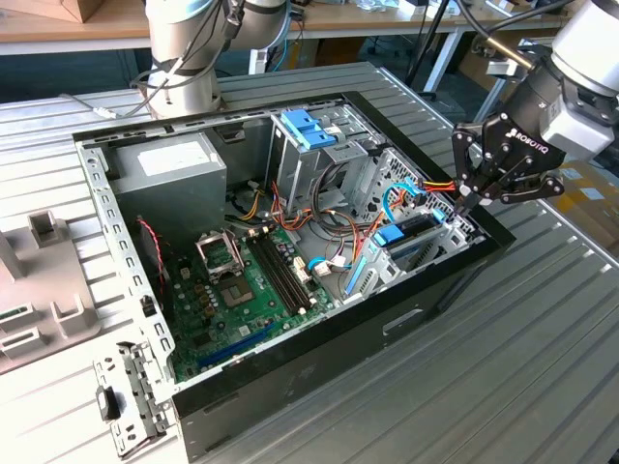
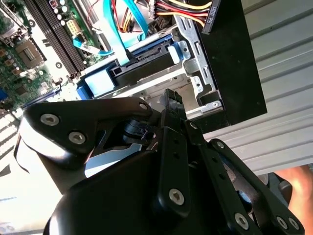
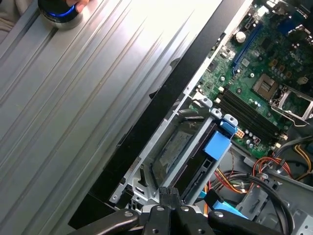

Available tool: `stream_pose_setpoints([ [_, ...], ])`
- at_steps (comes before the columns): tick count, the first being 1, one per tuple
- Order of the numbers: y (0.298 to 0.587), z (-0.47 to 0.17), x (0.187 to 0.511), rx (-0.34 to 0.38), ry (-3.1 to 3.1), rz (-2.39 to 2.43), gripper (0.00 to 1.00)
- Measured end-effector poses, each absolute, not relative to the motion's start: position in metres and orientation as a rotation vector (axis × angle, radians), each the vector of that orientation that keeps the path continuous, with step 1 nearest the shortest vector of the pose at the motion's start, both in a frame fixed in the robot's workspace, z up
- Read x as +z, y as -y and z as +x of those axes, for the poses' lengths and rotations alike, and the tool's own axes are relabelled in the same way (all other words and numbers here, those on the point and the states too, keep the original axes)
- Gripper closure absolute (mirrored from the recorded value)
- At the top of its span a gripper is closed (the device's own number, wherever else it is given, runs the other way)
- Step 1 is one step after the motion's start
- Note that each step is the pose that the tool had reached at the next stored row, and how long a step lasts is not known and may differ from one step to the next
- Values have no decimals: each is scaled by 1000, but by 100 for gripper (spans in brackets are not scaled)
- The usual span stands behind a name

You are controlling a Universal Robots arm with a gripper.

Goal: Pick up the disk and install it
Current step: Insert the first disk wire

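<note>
Starting at the exterior view's left, a grey plastic panel point(image 1: 39, 290) lies on the ribbed metal surface point(image 1: 542, 367) beside the open computer case point(image 1: 290, 271), and a small metal bracket point(image 1: 131, 406) lies near the case's closest corner. Inside the case, the grey power-supply box point(image 1: 169, 169) sits toward the far left, with the green motherboard point(image 1: 237, 290) below it. Further right stands the metal drive cage with light-blue tabs point(image 1: 314, 130), then a tangle of coloured cables point(image 1: 406, 198). At the right end of the case is the lower drive bay point(image 1: 411, 242), and there I see the disk point(image 3: 171, 152) standing on edge inside the bay's metal frame in the first wrist view, next to a blue plastic tab point(image 3: 216, 145). My gripper point(image 1: 467, 200) hangs at the exterior view's right, just above that end of the case, its fingers pressed together with nothing pinched between them; in both wrist views the tips point(image 3: 168, 192) point down at the bay's edge. In the second wrist view a blue ribbon cable point(image 2: 115, 41) runs over the bay.
</note>
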State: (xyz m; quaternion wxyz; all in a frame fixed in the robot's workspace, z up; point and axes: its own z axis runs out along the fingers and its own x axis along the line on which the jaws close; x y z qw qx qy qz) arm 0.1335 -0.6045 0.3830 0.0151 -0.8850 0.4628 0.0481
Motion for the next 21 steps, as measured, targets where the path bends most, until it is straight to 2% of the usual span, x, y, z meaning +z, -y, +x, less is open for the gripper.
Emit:
stream_pose_setpoints([
  [21,604,133,383,153,-1256,-2850,89],
])
